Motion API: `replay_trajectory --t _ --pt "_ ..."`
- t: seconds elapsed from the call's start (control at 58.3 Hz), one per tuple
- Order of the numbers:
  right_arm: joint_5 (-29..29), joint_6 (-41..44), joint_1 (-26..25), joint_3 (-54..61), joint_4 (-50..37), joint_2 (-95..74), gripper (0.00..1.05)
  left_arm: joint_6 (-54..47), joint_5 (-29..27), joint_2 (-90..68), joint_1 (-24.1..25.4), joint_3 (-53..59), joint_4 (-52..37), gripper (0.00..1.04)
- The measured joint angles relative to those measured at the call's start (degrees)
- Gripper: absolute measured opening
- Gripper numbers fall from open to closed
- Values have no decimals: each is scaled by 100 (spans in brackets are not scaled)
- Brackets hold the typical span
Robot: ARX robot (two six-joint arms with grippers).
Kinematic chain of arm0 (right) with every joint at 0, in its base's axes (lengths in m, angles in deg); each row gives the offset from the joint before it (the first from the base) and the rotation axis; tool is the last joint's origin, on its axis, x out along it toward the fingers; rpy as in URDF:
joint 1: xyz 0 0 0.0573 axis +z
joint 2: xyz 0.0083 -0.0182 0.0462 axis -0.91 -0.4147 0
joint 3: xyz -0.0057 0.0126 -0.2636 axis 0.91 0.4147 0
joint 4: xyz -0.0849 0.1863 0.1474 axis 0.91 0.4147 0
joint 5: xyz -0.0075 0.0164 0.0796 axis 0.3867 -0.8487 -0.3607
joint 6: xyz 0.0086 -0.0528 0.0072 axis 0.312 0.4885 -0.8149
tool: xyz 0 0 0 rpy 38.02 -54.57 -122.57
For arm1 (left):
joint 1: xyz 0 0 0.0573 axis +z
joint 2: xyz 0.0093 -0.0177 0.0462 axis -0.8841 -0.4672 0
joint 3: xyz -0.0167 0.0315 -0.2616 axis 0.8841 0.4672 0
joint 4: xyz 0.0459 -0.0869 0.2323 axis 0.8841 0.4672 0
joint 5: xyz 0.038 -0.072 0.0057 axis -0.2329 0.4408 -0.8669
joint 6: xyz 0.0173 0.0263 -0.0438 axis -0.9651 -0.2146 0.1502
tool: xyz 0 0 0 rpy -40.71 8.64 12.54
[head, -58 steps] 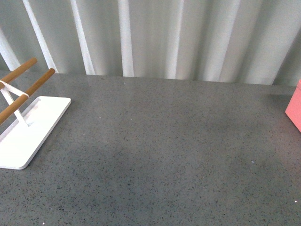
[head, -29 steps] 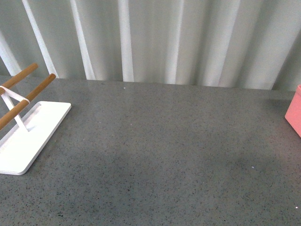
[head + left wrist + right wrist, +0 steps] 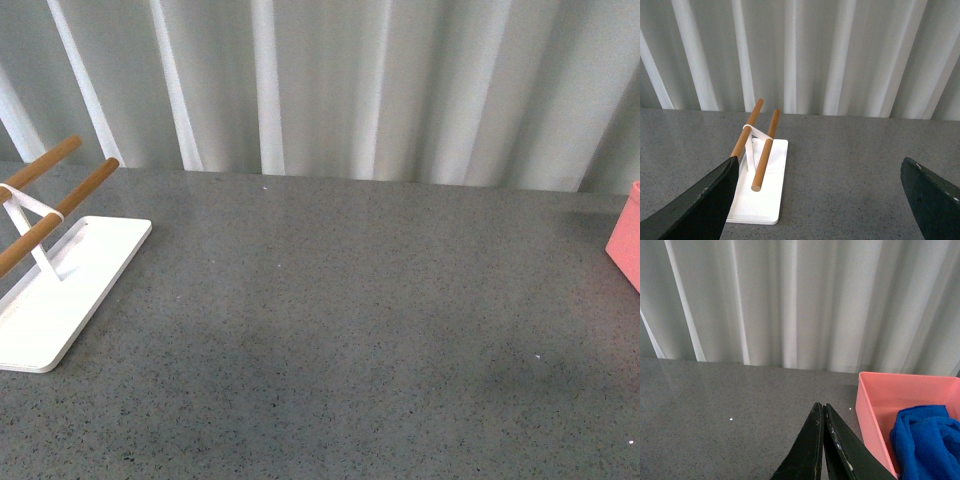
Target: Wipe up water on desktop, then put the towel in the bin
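Note:
The blue fluffy towel (image 3: pixel 925 440) lies bunched inside the salmon-pink bin (image 3: pixel 875 415), seen in the right wrist view. My right gripper (image 3: pixel 822 407) is shut with nothing in it, hovering over the desktop (image 3: pixel 725 410) just beside the bin's near wall. In the front view only a corner of the bin (image 3: pixel 626 240) shows at the right edge of the grey speckled desktop (image 3: pixel 340 300), and neither arm appears there. My left gripper (image 3: pixel 825 200) is open and empty, its dark fingers (image 3: pixel 705 200) wide apart above the desktop (image 3: pixel 840 165).
A white flat-based rack with wooden rods (image 3: pixel 50 270) stands at the left of the desktop; the left wrist view shows this rack (image 3: pixel 760 170) just ahead. White pleated curtains (image 3: pixel 320 80) hang along the far edge.
The front view has shifted slightly since two seconds ago: the desktop's far edge and the rack sit a little lower in the picture. Nothing on the desktop has moved.

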Motion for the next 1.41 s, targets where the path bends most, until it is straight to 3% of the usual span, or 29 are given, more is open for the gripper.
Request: replay_trajectory --t 0.446,0.977,1.08,1.303,1.355,1.406 --pt "2 0 0 0 1342 1440 3 0 0 0 0 0 0 98" --pt "15 -22 0 0 2234 2330 3 0 0 0 0 0 0 98" --pt "42 -44 0 -2 3150 3042 3 0 0 0 0 0 0 98" --pt "48 -61 0 -2 3230 3289 3 0 0 4 0 0 0 98" --pt "48 -59 0 -2 3230 3289 8 0 0 7 0 0 0 98" --pt "48 -61 0 -2 3230 3294 22 0 0 7 0 0 0 98"
